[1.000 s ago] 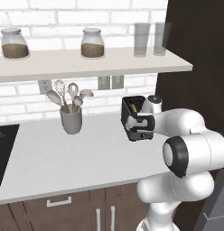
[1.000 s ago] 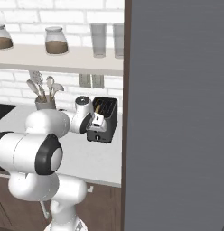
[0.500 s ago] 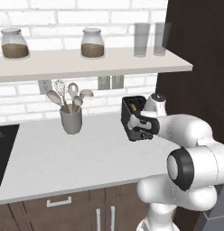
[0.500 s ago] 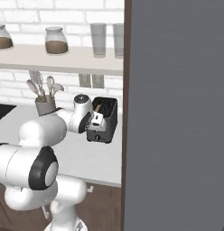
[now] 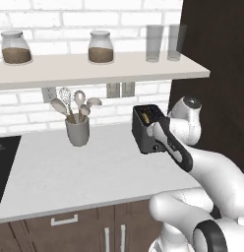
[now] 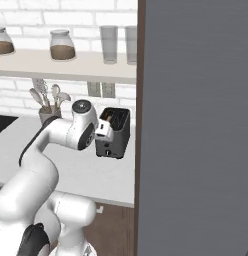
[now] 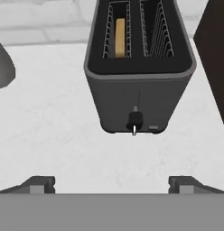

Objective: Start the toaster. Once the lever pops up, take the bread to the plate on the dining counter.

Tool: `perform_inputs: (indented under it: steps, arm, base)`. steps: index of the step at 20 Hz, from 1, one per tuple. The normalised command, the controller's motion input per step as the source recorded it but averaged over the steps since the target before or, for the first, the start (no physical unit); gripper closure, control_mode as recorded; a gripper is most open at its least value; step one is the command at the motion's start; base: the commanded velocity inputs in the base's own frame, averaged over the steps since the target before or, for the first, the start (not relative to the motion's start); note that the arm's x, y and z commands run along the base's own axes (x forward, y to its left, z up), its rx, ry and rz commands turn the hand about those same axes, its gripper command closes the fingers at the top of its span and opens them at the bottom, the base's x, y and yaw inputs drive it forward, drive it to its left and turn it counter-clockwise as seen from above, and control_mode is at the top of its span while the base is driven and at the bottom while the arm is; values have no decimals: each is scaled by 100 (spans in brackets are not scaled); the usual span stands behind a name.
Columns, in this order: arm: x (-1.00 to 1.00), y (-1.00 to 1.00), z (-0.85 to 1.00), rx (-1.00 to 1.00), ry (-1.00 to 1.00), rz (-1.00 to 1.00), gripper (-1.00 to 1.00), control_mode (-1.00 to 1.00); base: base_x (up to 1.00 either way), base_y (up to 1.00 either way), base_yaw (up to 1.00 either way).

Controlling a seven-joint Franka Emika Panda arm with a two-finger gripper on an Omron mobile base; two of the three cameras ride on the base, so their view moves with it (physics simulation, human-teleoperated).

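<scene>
The dark-grey toaster [image 7: 138,90] stands on the white worktop [image 7: 50,135], straight ahead of my gripper [image 7: 111,185]. A tan slice of bread [image 7: 119,36] stands in its left slot; the right slot looks empty. The small lever knob [image 7: 134,121] sits low on the front face. My fingertips [image 7: 39,184] stand wide apart, open, with nothing between them, a short way in front of the toaster and touching nothing. From the base, the toaster [image 5: 145,129] [image 6: 115,134] sits by the dark cabinet with my hand close before it. The plate and the dining counter are out of view.
A grey utensil cup [image 5: 77,132] stands left of the toaster. A shelf [image 5: 94,66] with jars and glasses hangs above. A tall dark cabinet [image 5: 217,74] walls off the right side. A black cooktop [image 5: 2,162] lies far left.
The arm has changed its bend, the hand staying close to the toaster's front. The jaws have stayed open.
</scene>
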Motion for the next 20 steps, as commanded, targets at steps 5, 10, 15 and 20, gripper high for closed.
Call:
perform_inputs:
  steps: [5, 10, 15, 20]
  arm:
    - [-9, 0, 36, 0, -31, 0, -100, -100]
    - [-1, 0, 33, 0, -33, 0, -100, -100]
    - [0, 0, 35, 0, -17, 0, -100, -100]
    - [38, 0, 20, 0, 11, 0, -100, -100]
  base:
    - [0, 0, 0]
    - [0, 0, 0]
    - [0, 0, 0]
    - [0, 0, 0]
